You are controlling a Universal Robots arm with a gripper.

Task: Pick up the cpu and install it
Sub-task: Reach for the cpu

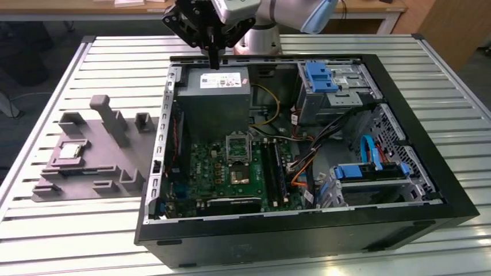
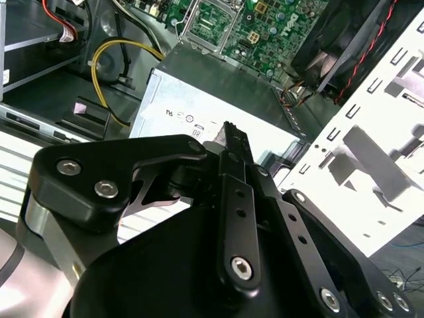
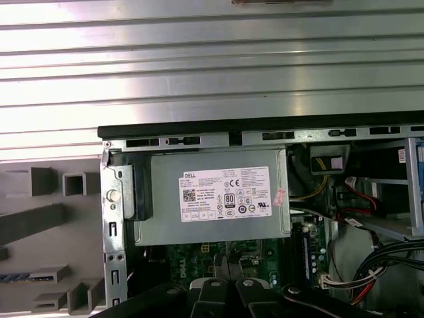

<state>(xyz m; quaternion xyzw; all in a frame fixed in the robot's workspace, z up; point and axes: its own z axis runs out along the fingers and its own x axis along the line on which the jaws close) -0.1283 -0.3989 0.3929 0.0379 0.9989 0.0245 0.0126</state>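
Note:
The cpu (image 1: 71,151), a small silver square chip, lies in a recess of the grey moulded tray (image 1: 92,172) at the exterior view's left, outside the computer case. My gripper (image 1: 214,62) hangs above the far wall of the open case, over the grey power supply (image 1: 222,83), far from the cpu. Its black fingers are shut with nothing between them, as both wrist views show, with the gripper (image 2: 232,130) (image 3: 228,260) pointing down at the power supply (image 3: 212,195). The green motherboard (image 1: 222,172) lies on the case floor with its socket (image 1: 238,150) near the middle.
The black case (image 1: 307,230) stands on a slatted metal table (image 1: 115,52). Inside are drive cages with blue latches (image 1: 318,77), yellow, orange and blue cables (image 1: 265,106), and a fan (image 2: 344,40). Upright blocks (image 1: 111,118) rise from the tray.

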